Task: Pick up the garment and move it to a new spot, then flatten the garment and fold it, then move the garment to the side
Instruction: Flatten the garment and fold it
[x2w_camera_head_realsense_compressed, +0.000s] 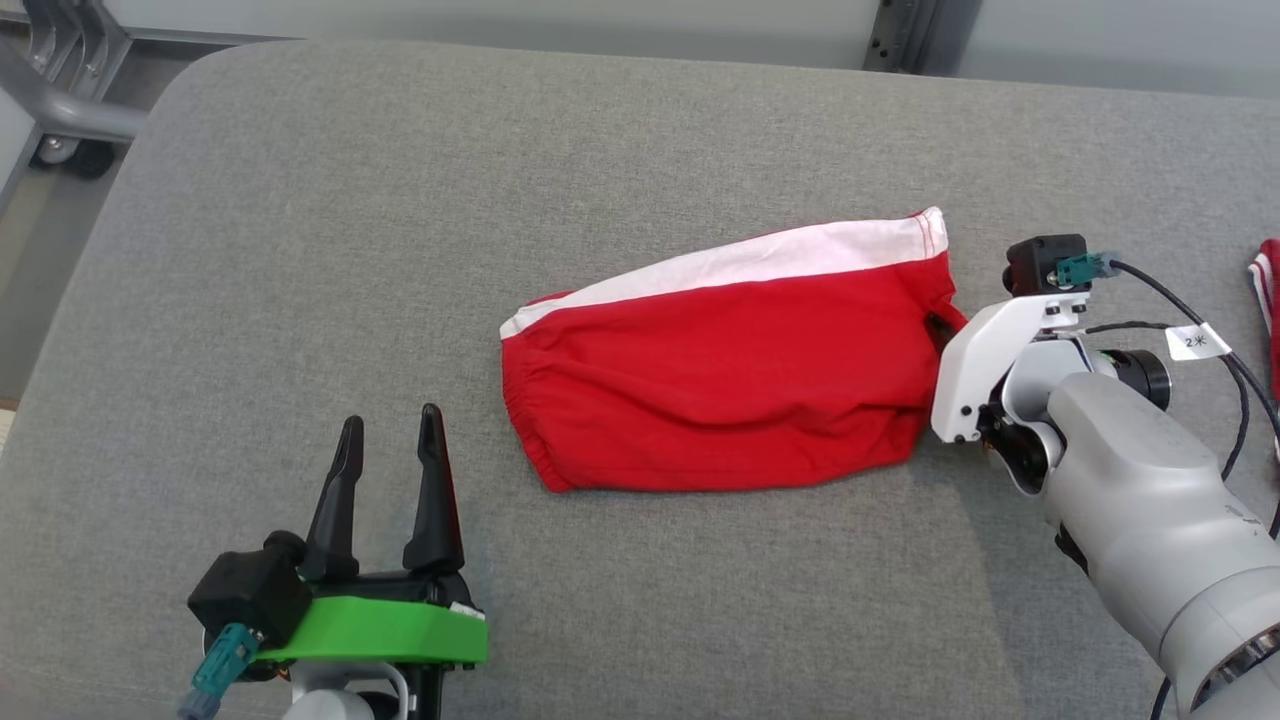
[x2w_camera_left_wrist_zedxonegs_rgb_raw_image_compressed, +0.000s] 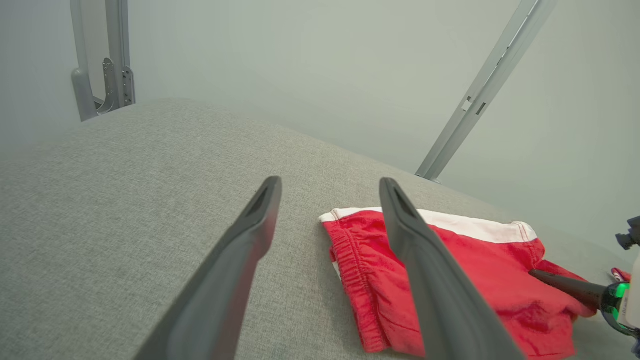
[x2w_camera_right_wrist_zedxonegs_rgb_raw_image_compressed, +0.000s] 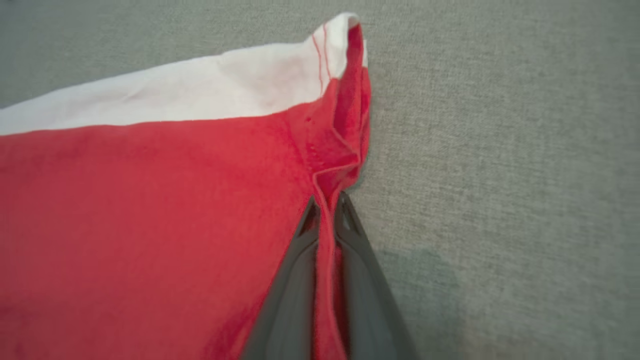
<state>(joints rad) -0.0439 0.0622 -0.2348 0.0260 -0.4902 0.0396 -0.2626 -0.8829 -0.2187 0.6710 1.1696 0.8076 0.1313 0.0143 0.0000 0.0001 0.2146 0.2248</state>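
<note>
Right wrist view: right claw (x2w_camera_right_wrist_zedxonegs_rgb_raw_image_compressed: 327, 200) is pinching the garment's (x2w_camera_right_wrist_zedxonegs_rgb_raw_image_compressed: 150, 200) right edge shut; left wrist view: left claw (x2w_camera_head_realsense_compressed: 392, 415) is hanging open, worktop (x2w_camera_head_realsense_compressed: 250, 250) stretching wide beyond the garment's left edge.

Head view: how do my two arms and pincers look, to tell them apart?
Left pincer: two long dark tapered fingers on a bright green mount, teal plug. Right arm: pale grey forearm, white bracket, black cables, white tag marked 2.

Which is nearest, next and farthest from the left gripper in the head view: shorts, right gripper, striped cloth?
1. Shorts, just right of the left gripper.
2. Right gripper, at the shorts' far end.
3. Striped cloth, right edge.
</note>
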